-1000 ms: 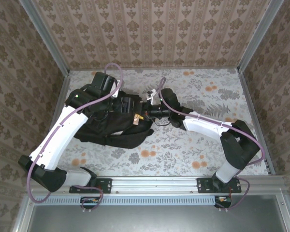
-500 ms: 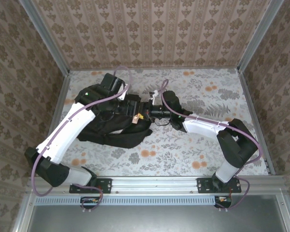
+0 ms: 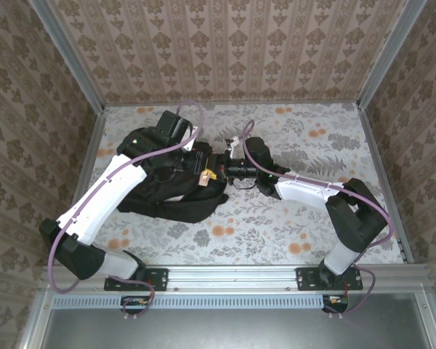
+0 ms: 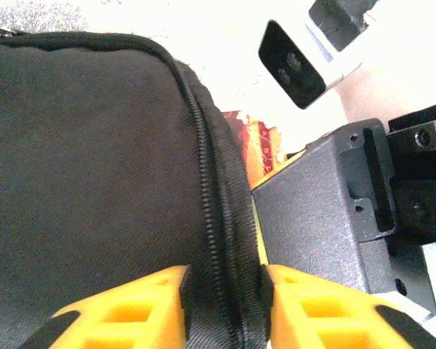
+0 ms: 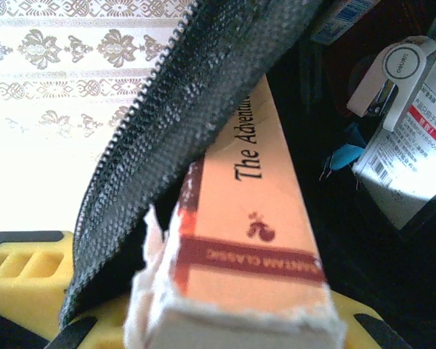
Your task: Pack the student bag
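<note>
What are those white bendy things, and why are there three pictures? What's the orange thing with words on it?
They are two robot arms, a left arm and a right arm, on a flowery table. One picture looks down from above at them and a black student bag. The other two come from small cameras on the wrists, so things look huge. The yellow left fingers are closing on the bag's zipper edge. The right fingers hold the orange thing: a paperback book, tucked under the bag's open flap. Deeper inside is what looks like a white stapler.
</note>
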